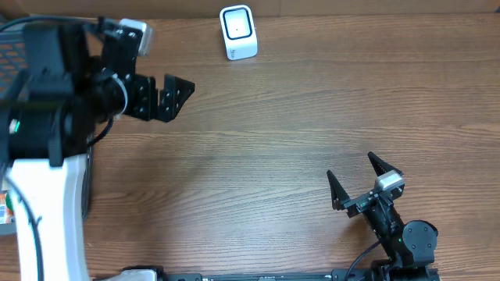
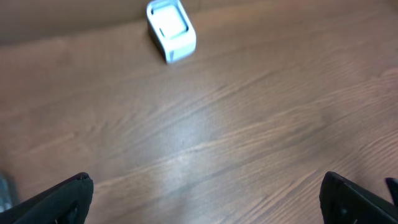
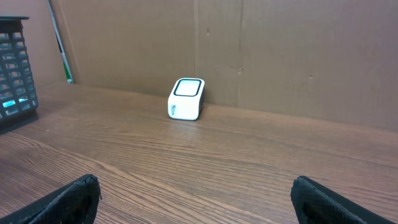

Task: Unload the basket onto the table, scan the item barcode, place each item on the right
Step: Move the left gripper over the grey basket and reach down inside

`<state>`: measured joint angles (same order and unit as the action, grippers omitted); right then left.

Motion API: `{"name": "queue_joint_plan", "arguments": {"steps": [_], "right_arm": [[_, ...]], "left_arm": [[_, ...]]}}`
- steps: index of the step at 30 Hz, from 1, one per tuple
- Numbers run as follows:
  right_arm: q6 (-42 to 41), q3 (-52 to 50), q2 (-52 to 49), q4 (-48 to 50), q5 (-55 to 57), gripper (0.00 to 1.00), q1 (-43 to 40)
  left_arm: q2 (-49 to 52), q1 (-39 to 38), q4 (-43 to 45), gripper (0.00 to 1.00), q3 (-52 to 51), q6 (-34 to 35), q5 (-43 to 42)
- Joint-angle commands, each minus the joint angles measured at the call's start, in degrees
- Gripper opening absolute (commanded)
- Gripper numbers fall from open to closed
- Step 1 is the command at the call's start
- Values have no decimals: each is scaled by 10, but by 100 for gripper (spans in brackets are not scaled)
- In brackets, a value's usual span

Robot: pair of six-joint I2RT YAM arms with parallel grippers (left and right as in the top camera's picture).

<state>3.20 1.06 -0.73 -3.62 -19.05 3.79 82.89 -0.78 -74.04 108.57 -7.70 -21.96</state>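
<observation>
1. Left claw point(image 1: 180, 99) hangs over the table point(image 1: 258, 140) with its two fingers spread wide and nothing between them. My reading is that it is poised to fetch something, not to carry.
2. Right claw point(image 1: 351, 165) is likewise spread apart and empty, low over the wood and well apart from the left one. That leaves the middle ground free for either arm.
3. Well ahead of the right claw, a little left of its centre line, the white scanner point(image 3: 186, 98) stands against the cardboard wall point(image 3: 280, 50). Its dark-rimmed window faces up and forward, probably so a barcode can be passed over it.
4. From the left claw, the scanner sits ahead and off to one side, near but not within reach of the fingers.
5. Far to the left of the right claw stands a dark mesh basket point(image 3: 13, 68); what it holds can only partly be seen.
6. Part of a colourful packaged item shows in the basket, so the task looks unstarted. Picking up an item is likely the first step.
</observation>
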Motion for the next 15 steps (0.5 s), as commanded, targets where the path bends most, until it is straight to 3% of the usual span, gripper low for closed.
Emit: {"name": "queue_joint_plan", "arguments": {"steps": [1,4,7,15], "right_arm": [[-2,-6,6,3,3,100,-1],[-2,-6,6,3,3,100,-1],[-2,-6,6,3,3,100,-1],[-2,-6,6,3,3,100,-1]], "left_arm": [[28,8,-4,99,24,23,-7],[21,33,0,92,40,121,25],[6,82,-16,92,73,227,86],[-47,277,-41,95,97,302,220]]}}
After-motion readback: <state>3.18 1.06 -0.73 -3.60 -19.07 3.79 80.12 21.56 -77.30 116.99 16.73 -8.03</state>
